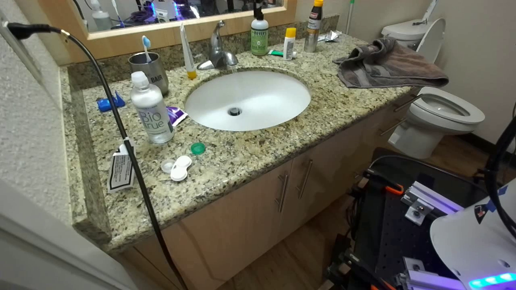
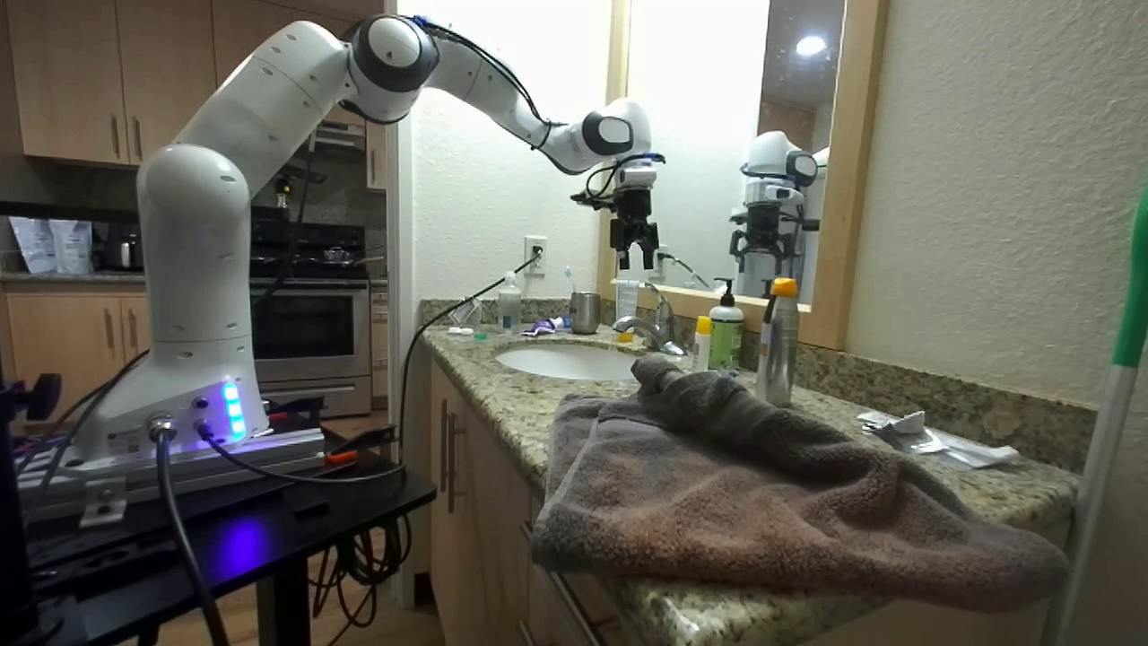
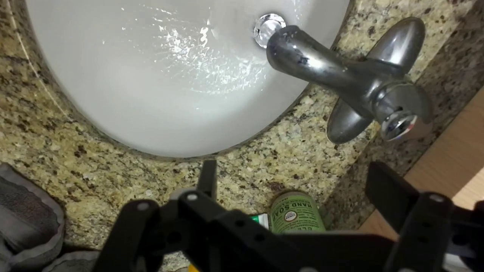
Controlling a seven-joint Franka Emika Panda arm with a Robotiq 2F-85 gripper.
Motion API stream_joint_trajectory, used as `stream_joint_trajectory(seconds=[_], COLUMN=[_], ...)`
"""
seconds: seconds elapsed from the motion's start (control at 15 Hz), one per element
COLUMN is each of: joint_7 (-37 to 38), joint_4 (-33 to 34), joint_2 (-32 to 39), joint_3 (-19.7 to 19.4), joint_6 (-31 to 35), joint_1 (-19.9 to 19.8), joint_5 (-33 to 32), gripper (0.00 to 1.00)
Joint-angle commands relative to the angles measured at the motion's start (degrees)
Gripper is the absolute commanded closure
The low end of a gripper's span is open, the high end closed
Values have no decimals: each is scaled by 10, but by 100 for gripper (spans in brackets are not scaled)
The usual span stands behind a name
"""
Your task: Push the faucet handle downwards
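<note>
plainly, the faucet handle [image 1: 216, 38] points upward, its long axis near vertical.

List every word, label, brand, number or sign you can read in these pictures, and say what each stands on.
"Bio true": on the white-capped bottle.
"BAIR": on the metal cup.
"HAND SOAP": on the green soap bottle, in the wrist view; its other words are unclear.
Too small or blurred to read: any print on the white tag, tall silver can, small yellow-topped bottle and purple packet.
</note>
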Motion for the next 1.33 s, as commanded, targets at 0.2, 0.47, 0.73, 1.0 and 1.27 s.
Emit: stream_joint_trajectory(seconds=[0.2, 0.47, 0.73, 1.0, 1.27], joint_7=[21, 11, -9, -56, -72], joint_4=[149, 212, 255, 267, 277], joint_2=[105, 148, 178, 182, 182], joint_3=[18, 35, 52, 69, 56], joint_6=[-48, -66, -86, -93, -133], joint_1=[-44, -71, -85, -85, -73], joint_5=[74, 115, 129, 128, 96], gripper=[0, 0, 0, 0, 0])
